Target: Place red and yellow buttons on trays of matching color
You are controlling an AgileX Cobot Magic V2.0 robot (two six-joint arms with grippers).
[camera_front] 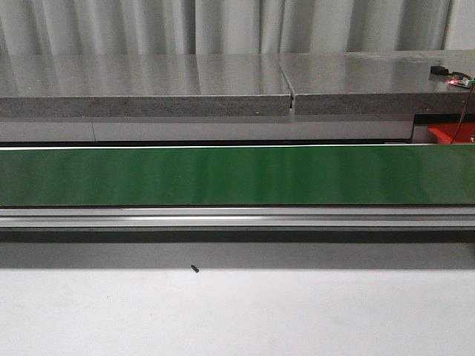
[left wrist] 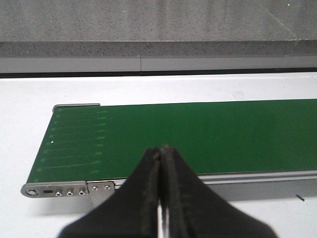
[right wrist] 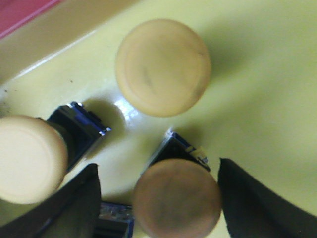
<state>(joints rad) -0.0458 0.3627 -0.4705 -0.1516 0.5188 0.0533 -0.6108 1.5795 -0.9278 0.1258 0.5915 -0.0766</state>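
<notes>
the right gripper (right wrist: 157,198) hangs low over the glossy yellow plastic tray (right wrist: 257,74), its two dark fingers (right wrist: 69,208) spread wide with one round yellow push button (right wrist: 177,197) sitting between them, apart from the left pad but right up against the right one as far as the right wrist view shows. a second round yellow button with a smooth domed cap (right wrist: 162,67) stands just beyond that one, further out from the fingertips, and a third pale yellow button (right wrist: 29,158) lies just outside one finger, close to it. a strip of red tray edge (right wrist: 25,15) shows in the far corner past the yellow one.

these buttons look light and rigid: a hard, slick plastic cap on a small blue and metal switch body (right wrist: 81,126). the domed cap would likely slip under a pinch from above, so the better hold is across the rim of the cap or on the squarer body beneath, with the jaws closing level. they seem top-heavy and could tip or roll when nudged, and the neighbours sit near enough to be knocked.

the left gripper (left wrist: 161,163) is pressed together, holding nothing, poised above the near edge of the green conveyor belt (left wrist: 208,134). no button shows on the belt in the front view (camera_front: 237,176).
</notes>
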